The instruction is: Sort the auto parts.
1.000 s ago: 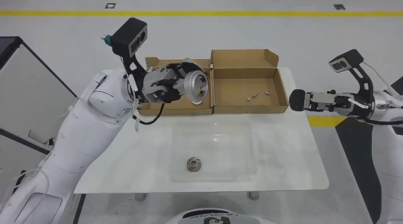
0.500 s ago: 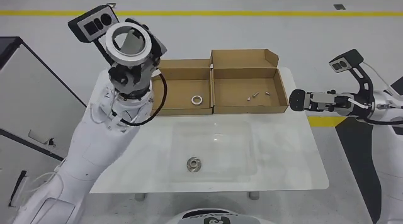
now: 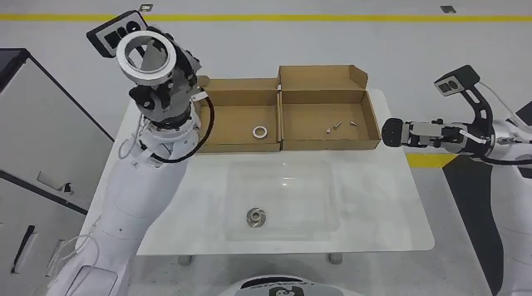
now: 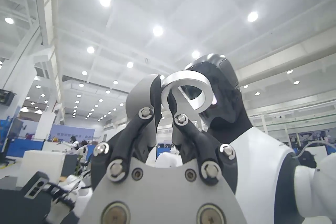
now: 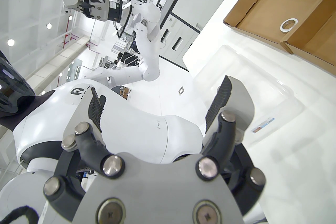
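Observation:
My left gripper [image 4: 164, 96] is raised high beyond the table's left end, shut on the rim of a large silver metal ring [image 4: 187, 93]. From above, that ring [image 3: 148, 55] faces the camera. The left cardboard box [image 3: 229, 121] holds a small white ring [image 3: 260, 132]. Three small screws [image 3: 332, 127] lie in the right cardboard box [image 3: 316, 113]. A round metal part [image 3: 255, 216] sits in the clear plastic tray [image 3: 299, 188]. My right gripper [image 5: 160, 93] is open and holds nothing; it hangs just past the table's right edge [image 3: 385, 132].
The two boxes stand side by side at the table's back edge, with the tray in front of them. A grey cabinet [image 3: 33, 121] stands left of the table. The left arm [image 5: 147, 25] rises beside the table's left end.
The left arm has lifted the silver ring from above the left box and swung it up and to the left. The white ring in that box is now uncovered. The right arm has not moved.

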### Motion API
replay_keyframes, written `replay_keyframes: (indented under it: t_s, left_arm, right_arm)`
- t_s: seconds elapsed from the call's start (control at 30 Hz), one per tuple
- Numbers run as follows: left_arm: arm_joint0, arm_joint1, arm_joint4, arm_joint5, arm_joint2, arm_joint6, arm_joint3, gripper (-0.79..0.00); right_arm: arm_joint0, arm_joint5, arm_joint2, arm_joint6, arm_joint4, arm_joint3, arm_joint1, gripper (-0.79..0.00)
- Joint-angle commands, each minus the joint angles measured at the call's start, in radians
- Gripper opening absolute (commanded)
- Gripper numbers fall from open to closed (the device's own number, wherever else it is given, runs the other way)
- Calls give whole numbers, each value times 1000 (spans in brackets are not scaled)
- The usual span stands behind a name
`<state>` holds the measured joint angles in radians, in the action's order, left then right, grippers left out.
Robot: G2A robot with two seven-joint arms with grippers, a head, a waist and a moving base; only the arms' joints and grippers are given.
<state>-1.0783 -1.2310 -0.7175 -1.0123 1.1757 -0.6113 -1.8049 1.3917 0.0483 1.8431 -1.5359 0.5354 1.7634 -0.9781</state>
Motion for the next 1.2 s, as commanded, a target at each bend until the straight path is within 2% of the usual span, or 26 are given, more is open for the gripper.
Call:
replay_keyframes:
  t_s: [0.0, 0.1, 0.2, 0.33, 0.47, 0.57, 0.7, 0.83, 1.1, 1.17]
  left_arm:
    - [-2, -7, 67, 0, 17, -43, 21, -785]
    - [-2, -13, 192, 0, 42, -88, 45, -785]
    - [-7, -19, 272, 0, 52, -87, 53, -785]
    - [-13, -28, 288, 0, 47, -48, 34, -785]
    - [-17, -42, 174, 0, 24, -18, -8, -785]
    - [-18, -56, 70, 0, 19, -35, -29, -785]
    - [-26, -77, -46, 0, 39, -88, -30, -785]
    - [-30, -97, -73, 0, 71, -177, -10, -785]
    - [-21, -105, 245, 0, 96, -196, 40, -785]
    - [-24, -106, 255, 0, 93, -191, 47, -785]
  right_arm:
    - [0, 0, 0, 0, 0, 0, 0, 0]
    - [0, 0, 0, 0, 0, 0, 0, 0]
    - [0, 0, 0, 0, 0, 0, 0, 0]
    - [0, 0, 0, 0, 0, 0, 0, 0]
    - [0, 0, 0, 0, 0, 0, 0, 0]
    - [0, 0, 0, 0, 0, 0, 0, 0]
    - [0, 0, 0, 0, 0, 0, 0, 0]
    - [0, 0, 0, 0, 0, 0, 0, 0]
    - [0, 0, 0, 0, 0, 0, 0, 0]
    - [0, 0, 0, 0, 0, 0, 0, 0]
